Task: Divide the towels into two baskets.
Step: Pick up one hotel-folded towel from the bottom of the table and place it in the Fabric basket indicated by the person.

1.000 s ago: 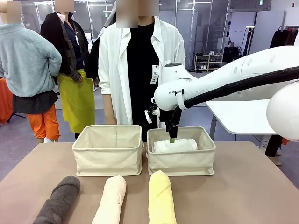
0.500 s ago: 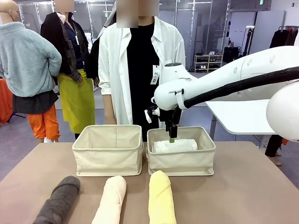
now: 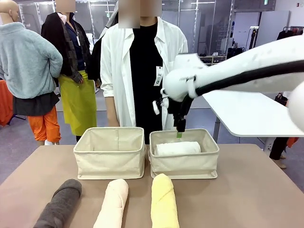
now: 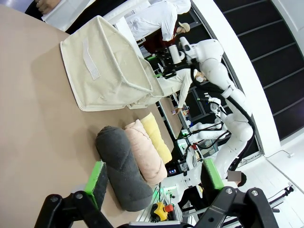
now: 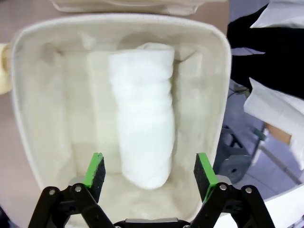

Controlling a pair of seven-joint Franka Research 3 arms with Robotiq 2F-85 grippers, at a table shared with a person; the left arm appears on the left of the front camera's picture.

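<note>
A white towel (image 3: 178, 148) lies in the right basket (image 3: 185, 166). My right gripper (image 3: 180, 131) hangs open just above it, holding nothing. In the right wrist view the open gripper (image 5: 150, 172) looks straight down on the white towel (image 5: 142, 128) lying lengthwise inside the basket (image 5: 21, 95). The left basket (image 3: 110, 159) shows no towel. Near the front edge lie the dark grey towel (image 3: 61, 204), the cream-peach towel (image 3: 113, 203) and the pale yellow towel (image 3: 164, 202), side by side. My left gripper (image 4: 153, 176) is open, raised over the table, with the dark grey towel (image 4: 121, 166) ahead of it.
A person in a white coat (image 3: 142, 71) stands behind the baskets with arms down. Dressed mannequins stand at the back left. A white table (image 3: 251, 114) is at the right behind my table. Bare brown tabletop (image 3: 247, 190) lies right of the towels.
My right gripper has lifted a little and shifted slightly right above the right basket. The white towel stays in the basket. The other towels have not moved.
</note>
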